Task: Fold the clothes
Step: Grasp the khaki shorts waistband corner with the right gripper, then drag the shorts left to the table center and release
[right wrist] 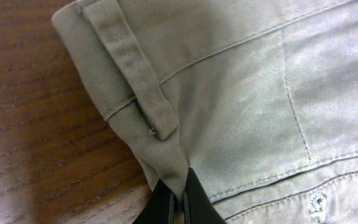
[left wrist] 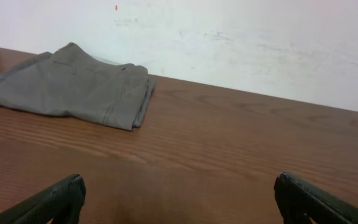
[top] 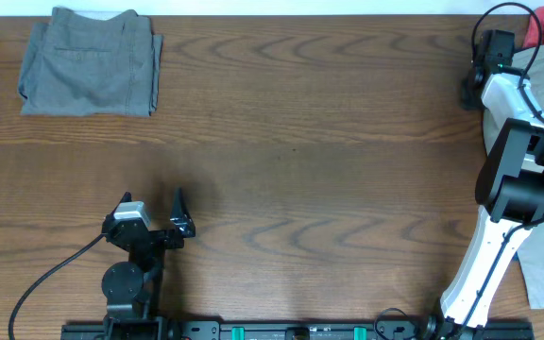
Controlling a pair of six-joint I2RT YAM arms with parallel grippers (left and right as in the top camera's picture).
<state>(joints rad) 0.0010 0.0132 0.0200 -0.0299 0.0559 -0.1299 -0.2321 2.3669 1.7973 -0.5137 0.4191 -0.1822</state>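
Right gripper [right wrist: 179,198] is clamped narrow on a waistband fold of the khaki shorts [right wrist: 247,93], along the right edge of the surface [top: 329,142]. Left gripper [top: 151,208] gapes wide and holds nothing, near the front edge. Folded grey shorts [top: 91,61] lie in the far left corner.

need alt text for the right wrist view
The right pincer pinches the edge of pale khaki shorts at the bottom of the frame. Their waistband and a belt loop fill the close-up, lying on a brown wooden table.
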